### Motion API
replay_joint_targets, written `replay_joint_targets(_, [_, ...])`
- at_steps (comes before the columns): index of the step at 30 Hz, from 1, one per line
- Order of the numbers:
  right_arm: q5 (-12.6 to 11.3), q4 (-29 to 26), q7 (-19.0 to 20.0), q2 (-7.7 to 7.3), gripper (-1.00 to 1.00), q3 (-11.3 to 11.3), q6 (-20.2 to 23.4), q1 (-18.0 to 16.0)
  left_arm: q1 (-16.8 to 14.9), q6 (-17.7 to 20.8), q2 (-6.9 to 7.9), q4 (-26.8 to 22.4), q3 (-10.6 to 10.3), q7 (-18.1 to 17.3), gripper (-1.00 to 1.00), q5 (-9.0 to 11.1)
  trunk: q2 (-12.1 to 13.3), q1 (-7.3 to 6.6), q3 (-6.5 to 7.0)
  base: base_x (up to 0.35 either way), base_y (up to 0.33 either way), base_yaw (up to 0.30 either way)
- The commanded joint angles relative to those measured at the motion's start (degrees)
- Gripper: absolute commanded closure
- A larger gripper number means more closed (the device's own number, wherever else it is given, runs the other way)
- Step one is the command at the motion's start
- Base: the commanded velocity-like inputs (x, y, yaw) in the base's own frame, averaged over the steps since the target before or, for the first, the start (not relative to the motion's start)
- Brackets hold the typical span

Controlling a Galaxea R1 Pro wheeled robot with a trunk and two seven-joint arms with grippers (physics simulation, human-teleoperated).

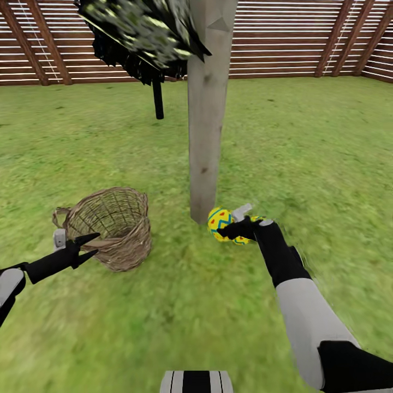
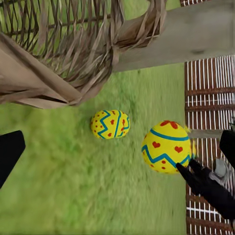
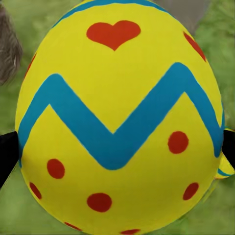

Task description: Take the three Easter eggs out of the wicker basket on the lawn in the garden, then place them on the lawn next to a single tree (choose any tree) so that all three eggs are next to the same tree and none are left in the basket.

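Observation:
My right gripper is shut on a yellow Easter egg with blue zigzags, low over the lawn at the foot of the pale tree trunk. Close up, this egg sits between the two black fingers of the right gripper. Part of a second egg peeks out under that gripper. From the left wrist, I see the held egg and another egg lying on grass. My left gripper stands open beside the tilted wicker basket.
A dark tree with a thin black trunk stands behind the pale one. A slatted wooden fence closes the far side. Open grass stretches to the right and towards me.

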Motion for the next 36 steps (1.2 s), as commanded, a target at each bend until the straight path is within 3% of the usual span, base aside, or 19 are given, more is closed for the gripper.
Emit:
replay_joint_targets(1, [0.5,1.5,-1.2,0.9,1.0,-0.2,-1.8,0.6,0.0,0.3,-0.04,0.0,0.1,-0.1,-1.0,0.0,0.0,-0.01,-0.04,0.001,-0.004,0.0])
replay_joint_targets(4, [0.1,7.4,-7.8,3.2,1.0,-0.2,-8.1,1.5,0.0,0.3,-0.34,0.0,0.1,-0.2,-1.0,0.0,0.0,-0.01,-0.04,0.0,-0.001,0.0])
replay_joint_targets(7, [-4.4,11.2,-14.0,3.49,1.0,-0.2,-11.7,1.6,0.0,0.3,-0.97,0.0,0.1,-0.2,-1.0,0.0,0.0,-0.01,-0.04,0.013,-0.005,0.0])
replay_joint_targets(10, [-5.9,15.6,-19.4,3.5,1.0,-0.2,-15.8,1.6,0.0,0.2,-1.28,0.0,0.1,-0.2,-1.0,0.1,0.0,-0.01,-0.04,0.165,-0.13,0.0])
replay_joint_targets(20, [-6.1,24.0,-20.5,3.61,1.0,-0.2,-24.6,1.7,0.0,0.5,-2.12,-0.4,0.1,-0.4,-1.0,0.3,0.0,-0.01,-0.04,0.227,-0.184,0.0])
replay_joint_targets(27, [-6.1,26.7,-20.5,4.02,1.0,-0.2,-25.6,1.8,0.0,0.7,-2.76,-0.5,-0.1,-0.6,-1.0,0.6,0.0,-0.01,-0.04,0.012,-0.01,0.0])
replay_joint_targets(29, [-6.1,27.4,-20.6,4.14,1.0,-0.1,-25.6,1.9,0.0,0.7,-3.26,-0.6,-0.1,-2.0,-1.0,0.6,0.0,-0.01,-0.04,0.0,0.0,0.0])
replay_joint_targets(32, [-6.0,27.8,-22.2,4.18,1.0,0.0,-25.6,2.0,0.0,0.8,-3.79,-1.6,-0.3,-7.0,-1.0,0.6,0.0,-0.01,-0.04,0.0,0.0,0.0])
replay_joint_targets(34, [-6.0,27.9,-22.5,4.18,1.0,0.1,-25.6,2.0,0.0,0.7,-5.07,-3.1,-1.9,-7.9,-1.0,0.5,0.0,-0.01,-0.04,0.0,0.0,0.0])
replay_joint_targets(36, [-6.0,28.4,-22.6,4.18,1.0,0.2,-25.6,2.0,0.0,0.9,-7.12,-7.7,-4.7,-8.0,-1.0,0.4,0.0,-0.01,-0.04,0.0,0.0,0.0])
